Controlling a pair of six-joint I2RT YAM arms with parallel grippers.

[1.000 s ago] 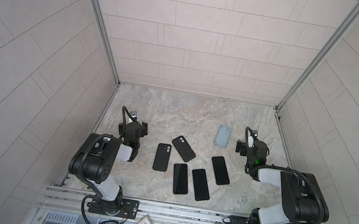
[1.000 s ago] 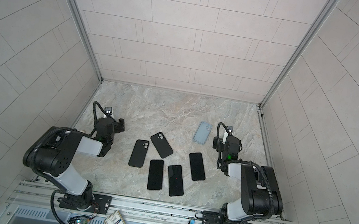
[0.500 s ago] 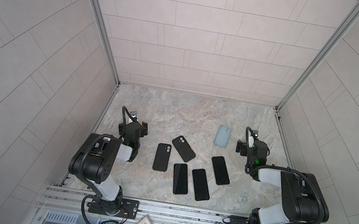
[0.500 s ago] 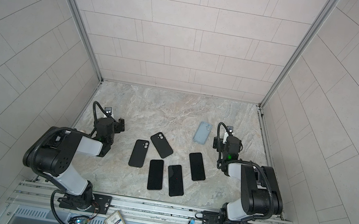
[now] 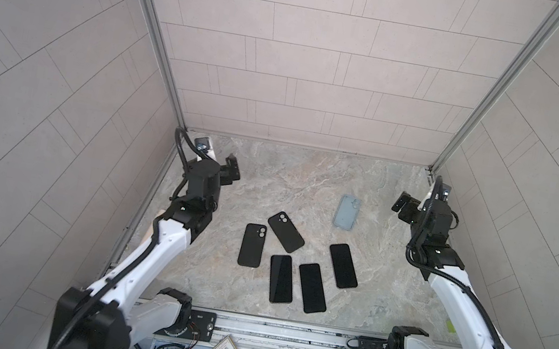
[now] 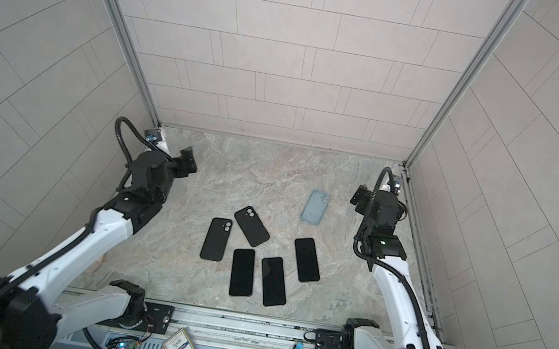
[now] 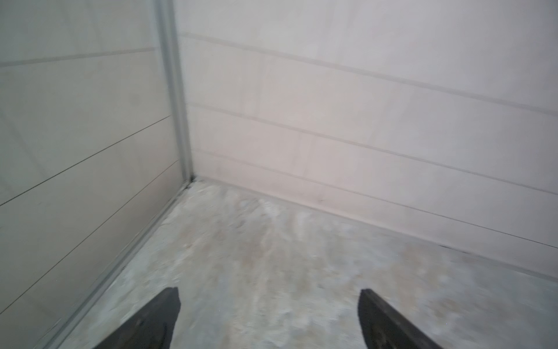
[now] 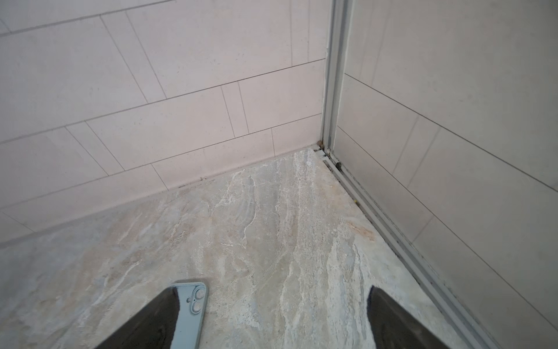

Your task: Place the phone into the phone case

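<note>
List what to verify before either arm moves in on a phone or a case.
1. left gripper open and empty: ok.
2. right gripper open and empty: ok.
3. blue case lying flat, apart from everything else: ok.
4. blue case opening facing up: ok.
5. nearest phone to it flat, screen up, nothing on it: ok.
6. a phone already seated in the blue case: not ok.

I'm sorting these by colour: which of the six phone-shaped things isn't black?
The light blue one, lying apart nearest the right gripper; the other five are all black.
</note>
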